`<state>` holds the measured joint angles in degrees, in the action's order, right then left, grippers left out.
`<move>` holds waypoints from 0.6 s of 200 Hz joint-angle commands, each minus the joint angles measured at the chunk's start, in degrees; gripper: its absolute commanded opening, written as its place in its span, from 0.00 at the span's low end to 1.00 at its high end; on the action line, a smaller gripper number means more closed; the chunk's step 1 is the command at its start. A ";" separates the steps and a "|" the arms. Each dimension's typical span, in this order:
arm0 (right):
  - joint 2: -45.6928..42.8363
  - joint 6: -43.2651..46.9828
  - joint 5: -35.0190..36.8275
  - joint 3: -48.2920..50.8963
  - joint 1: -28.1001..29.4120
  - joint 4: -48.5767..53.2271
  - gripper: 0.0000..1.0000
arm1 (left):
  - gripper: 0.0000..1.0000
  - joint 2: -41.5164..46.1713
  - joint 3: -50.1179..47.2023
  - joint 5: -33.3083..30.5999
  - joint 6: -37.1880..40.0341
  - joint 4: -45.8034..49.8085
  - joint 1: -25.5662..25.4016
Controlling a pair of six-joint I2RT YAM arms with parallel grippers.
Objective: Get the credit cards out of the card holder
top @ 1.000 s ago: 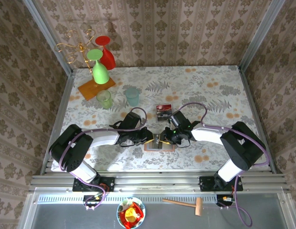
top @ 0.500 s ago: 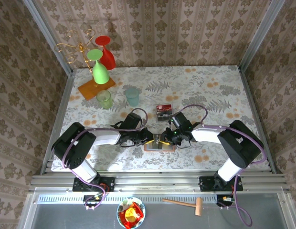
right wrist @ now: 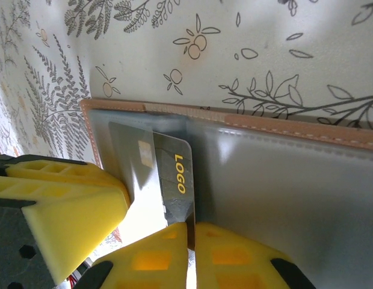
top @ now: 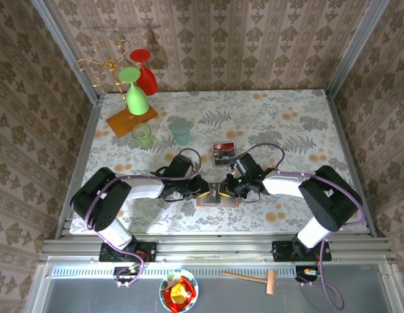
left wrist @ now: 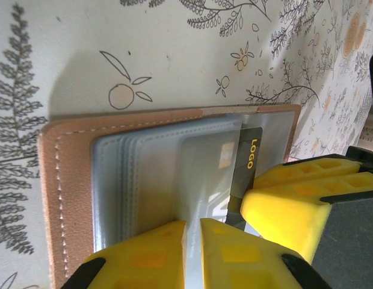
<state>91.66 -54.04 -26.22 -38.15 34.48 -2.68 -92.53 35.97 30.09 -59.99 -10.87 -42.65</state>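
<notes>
The card holder (top: 217, 197) lies open on the table between both grippers, tan leather with clear grey pockets (left wrist: 132, 180). My left gripper (left wrist: 192, 227) is shut on a clear pocket sleeve of the card holder (left wrist: 66, 198), pinning it down. A dark credit card (right wrist: 171, 174) printed LOGO sticks partly out of a pocket. My right gripper (right wrist: 191, 229) is shut on that card's edge. The same card (left wrist: 249, 158) lies between the right gripper's yellow fingers (left wrist: 289, 208). Another credit card (top: 223, 150), dark with a red band, lies on the table behind the holder.
A green glass (top: 143, 135) and a pale blue glass (top: 180, 131) stand behind the left arm. Further back left is a glass rack with an orange base (top: 131, 120) holding green and red glasses. Patterned walls enclose the table.
The right gripper's fingers have closed onto the LOGO card's edge. The left gripper has stayed shut on the pocket sleeve.
</notes>
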 commanded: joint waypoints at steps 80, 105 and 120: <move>-6.66 3.72 1.49 3.47 -3.25 5.16 0.08 | 0.16 2.70 -2.38 -2.43 -0.98 2.54 -0.93; -7.94 6.31 2.23 2.33 -3.96 9.35 0.07 | 0.16 3.20 -2.66 -3.56 -1.80 2.00 -1.83; -8.25 7.89 2.90 1.27 -4.07 12.19 0.08 | 0.17 3.42 -2.58 -4.10 -2.15 1.74 -2.25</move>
<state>84.73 -50.04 -25.80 -35.42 30.81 2.20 -90.43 34.41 27.99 -60.86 -10.70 -44.03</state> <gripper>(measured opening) 0.080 0.165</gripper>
